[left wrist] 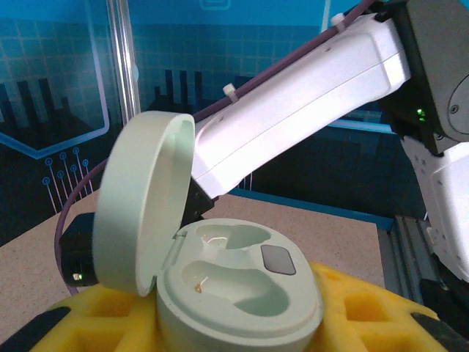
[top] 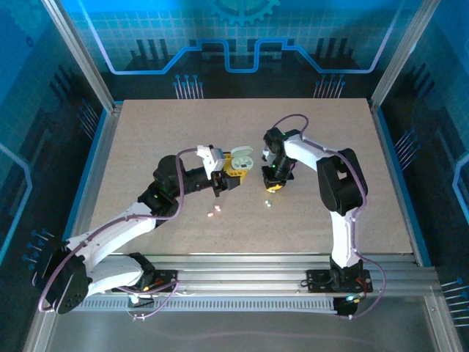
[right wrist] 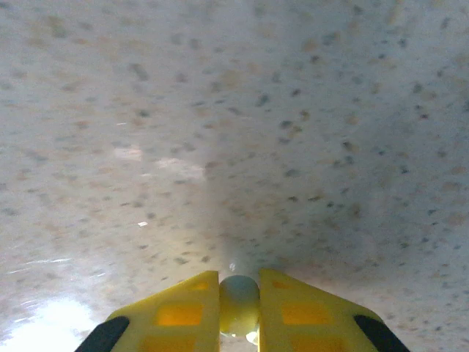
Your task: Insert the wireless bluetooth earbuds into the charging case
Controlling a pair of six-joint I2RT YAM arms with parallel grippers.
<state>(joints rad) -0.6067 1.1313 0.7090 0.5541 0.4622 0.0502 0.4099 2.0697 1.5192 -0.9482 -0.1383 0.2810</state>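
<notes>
Bright, even light — right-wrist view blurred, glary.

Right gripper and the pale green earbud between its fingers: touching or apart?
Touching. The right wrist view shows the pale green earbud pinched between the right gripper's yellow fingers, with no gap on either side.

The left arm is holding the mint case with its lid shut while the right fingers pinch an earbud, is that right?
No, the mint case has its lid open, seen in the left wrist view; the right fingers do pinch an earbud.
</notes>
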